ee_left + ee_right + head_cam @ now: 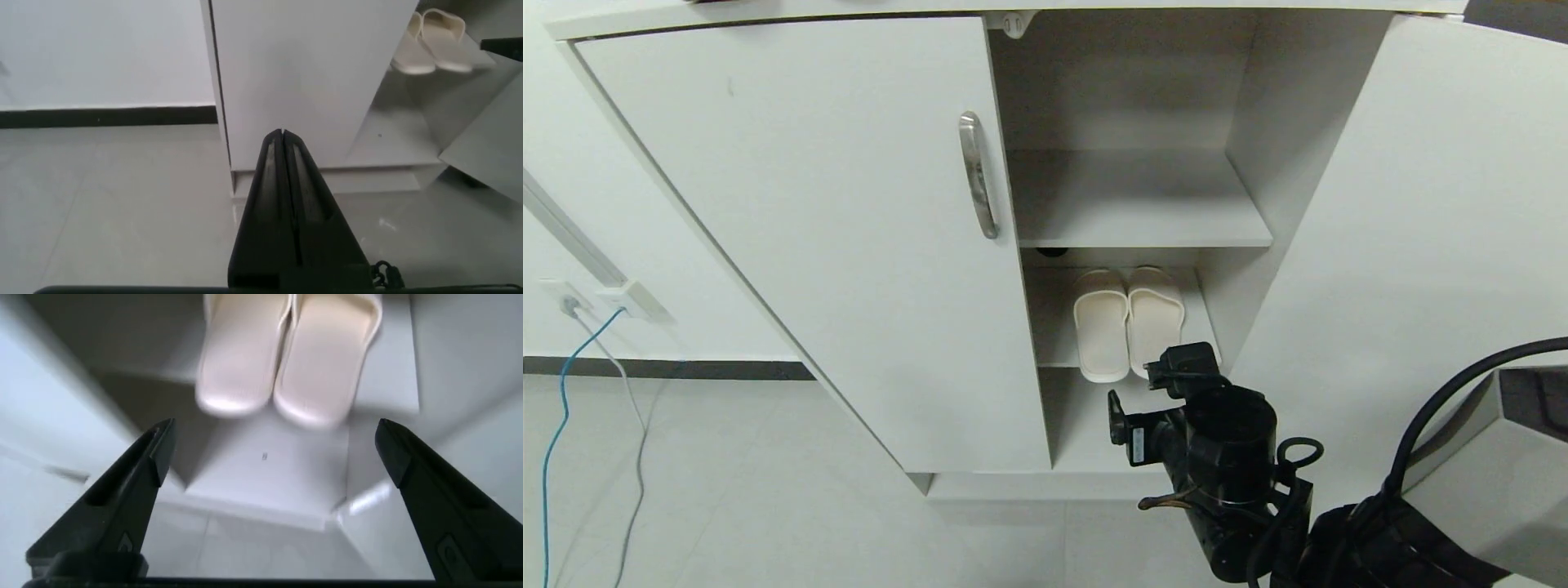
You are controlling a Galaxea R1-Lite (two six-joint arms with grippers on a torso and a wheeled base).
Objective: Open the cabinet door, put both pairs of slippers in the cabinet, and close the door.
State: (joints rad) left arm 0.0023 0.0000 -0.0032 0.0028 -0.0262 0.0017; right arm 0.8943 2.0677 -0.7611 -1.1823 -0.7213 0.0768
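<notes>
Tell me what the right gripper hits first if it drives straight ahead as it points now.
Probably the near ends of the pair of cream slippers, which overhang the middle shelf just ahead of the open right gripper. Height is unclear: slightly lower, it would reach the bottom shelf instead.

Black right hand (275,433), looping cables (1437,408)

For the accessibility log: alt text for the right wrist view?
A pair of cream slippers lies side by side on a white cabinet shelf, heels at its front edge. Nearer the camera the right gripper is empty, its two dark fingers spread wide apart.
</notes>
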